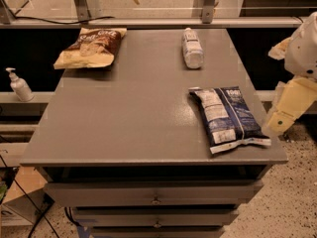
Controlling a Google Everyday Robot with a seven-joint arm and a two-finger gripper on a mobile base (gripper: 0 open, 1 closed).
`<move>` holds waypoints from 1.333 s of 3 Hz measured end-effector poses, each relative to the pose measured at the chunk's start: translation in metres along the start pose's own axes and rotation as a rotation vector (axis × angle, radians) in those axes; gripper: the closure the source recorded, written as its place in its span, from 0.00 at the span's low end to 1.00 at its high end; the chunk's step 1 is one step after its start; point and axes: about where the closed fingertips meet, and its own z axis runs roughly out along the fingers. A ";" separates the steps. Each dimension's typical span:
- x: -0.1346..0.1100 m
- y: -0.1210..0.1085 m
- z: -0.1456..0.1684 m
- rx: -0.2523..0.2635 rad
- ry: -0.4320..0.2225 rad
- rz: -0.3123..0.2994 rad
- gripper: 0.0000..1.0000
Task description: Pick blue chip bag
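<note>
The blue chip bag lies flat on the right front part of the grey table, dark navy with white label panels, one white sealed end near the front edge. My gripper shows at the end of the white and cream arm at the right edge of the view. It hangs beside the table's right edge, to the right of the bag, and is not touching it.
A brown-and-yellow chip bag lies at the back left. A clear plastic bottle lies on its side at the back middle. A pump dispenser stands on a ledge to the left. Drawers sit under the tabletop.
</note>
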 end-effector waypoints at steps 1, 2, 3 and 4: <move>0.009 -0.003 0.032 -0.025 0.001 0.061 0.00; 0.015 -0.004 0.067 -0.054 -0.009 0.111 0.00; 0.019 -0.002 0.102 -0.099 -0.052 0.175 0.00; 0.018 0.000 0.124 -0.135 -0.088 0.212 0.00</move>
